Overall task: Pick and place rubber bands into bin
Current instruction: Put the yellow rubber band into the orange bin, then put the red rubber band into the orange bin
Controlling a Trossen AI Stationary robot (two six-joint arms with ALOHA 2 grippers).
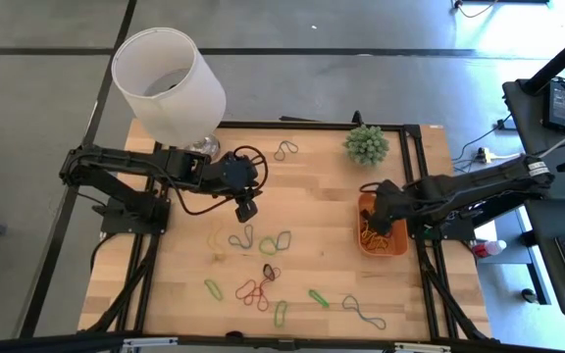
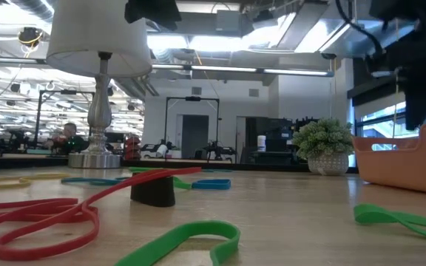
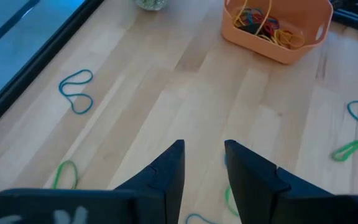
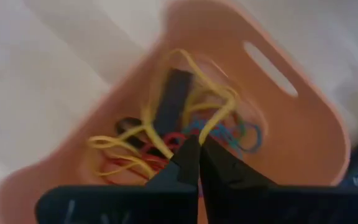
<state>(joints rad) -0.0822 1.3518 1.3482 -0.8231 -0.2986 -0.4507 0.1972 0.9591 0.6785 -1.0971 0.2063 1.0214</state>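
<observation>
Orange bin (image 1: 396, 244) sits at the desk's (image 1: 312, 201) right edge, some rubber bands (image 1: 263, 284) inside, others scattered mid-desk. Right tool (image 4: 199, 144) hangs closed above the bin; left tool (image 3: 204, 155) hovers open over bare wood.

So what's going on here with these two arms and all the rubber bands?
Two robot arms are clearing rubber bands off a wooden table into an orange bin. The right gripper hangs shut over the bin, which already holds a tangle of yellow, red and blue bands. The left gripper hovers open above the table, holding nothing. Many bands lie scattered across the table.
</observation>
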